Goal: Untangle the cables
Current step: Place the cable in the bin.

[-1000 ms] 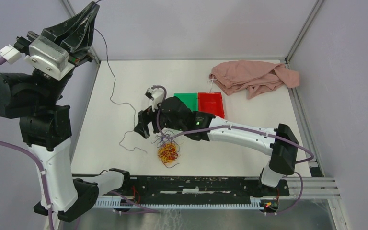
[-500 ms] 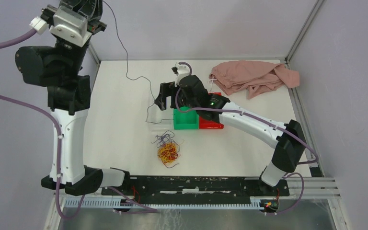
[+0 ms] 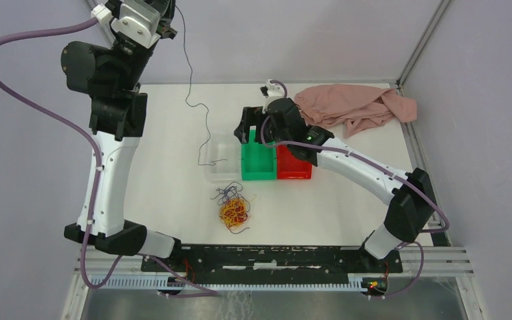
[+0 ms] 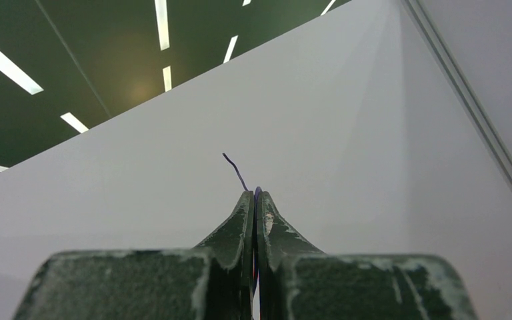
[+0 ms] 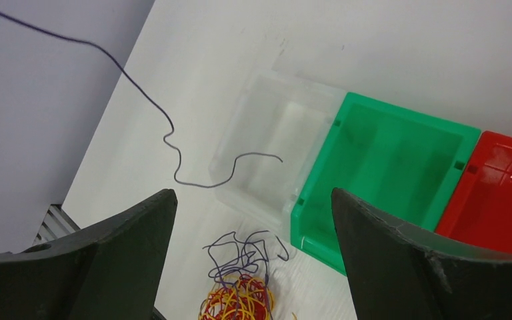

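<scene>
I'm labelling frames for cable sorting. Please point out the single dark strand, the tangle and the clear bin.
dark strand (image 3: 208, 133), top view, on its middle stretch above the table.
tangle (image 3: 234, 212), top view, on the red-yellow core.
clear bin (image 5: 297, 123), right wrist view, on its bare floor.

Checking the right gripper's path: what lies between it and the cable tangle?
In the top view, the green bin and the clear bin beside it sit between the right gripper and the cable tangle.
</scene>
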You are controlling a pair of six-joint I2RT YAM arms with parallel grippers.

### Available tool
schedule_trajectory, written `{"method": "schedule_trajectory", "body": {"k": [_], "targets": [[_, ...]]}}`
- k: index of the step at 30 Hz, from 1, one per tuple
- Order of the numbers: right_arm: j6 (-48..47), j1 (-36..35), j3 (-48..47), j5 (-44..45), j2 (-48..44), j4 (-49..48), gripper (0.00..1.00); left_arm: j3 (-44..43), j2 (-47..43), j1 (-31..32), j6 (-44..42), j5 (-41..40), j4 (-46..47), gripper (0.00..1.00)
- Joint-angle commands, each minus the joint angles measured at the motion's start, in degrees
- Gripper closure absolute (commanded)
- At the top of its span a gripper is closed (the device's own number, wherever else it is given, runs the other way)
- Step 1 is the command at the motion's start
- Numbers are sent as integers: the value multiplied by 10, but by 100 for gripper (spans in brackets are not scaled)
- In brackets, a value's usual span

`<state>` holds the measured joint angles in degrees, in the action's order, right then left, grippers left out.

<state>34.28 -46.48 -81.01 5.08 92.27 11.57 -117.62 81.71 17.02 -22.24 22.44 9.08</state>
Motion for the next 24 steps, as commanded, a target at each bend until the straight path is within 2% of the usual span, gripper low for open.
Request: {"method": "schedule_trajectory", "body": {"k": [1,8,21,24], "targets": [[8,0,14,-19,-13,-25,8,-5,3,18,-38,-11,18,97],[12,1,41,-32,-13,-31,8,24,1,32,-48,-20,18,97],[17,19,119,-13,-56,-33,10,230,-68,45,-92,-43,20,97],[20,20,125,-15,-60,-26,11,263,-77,46,-110,-72,-29,97]]}}
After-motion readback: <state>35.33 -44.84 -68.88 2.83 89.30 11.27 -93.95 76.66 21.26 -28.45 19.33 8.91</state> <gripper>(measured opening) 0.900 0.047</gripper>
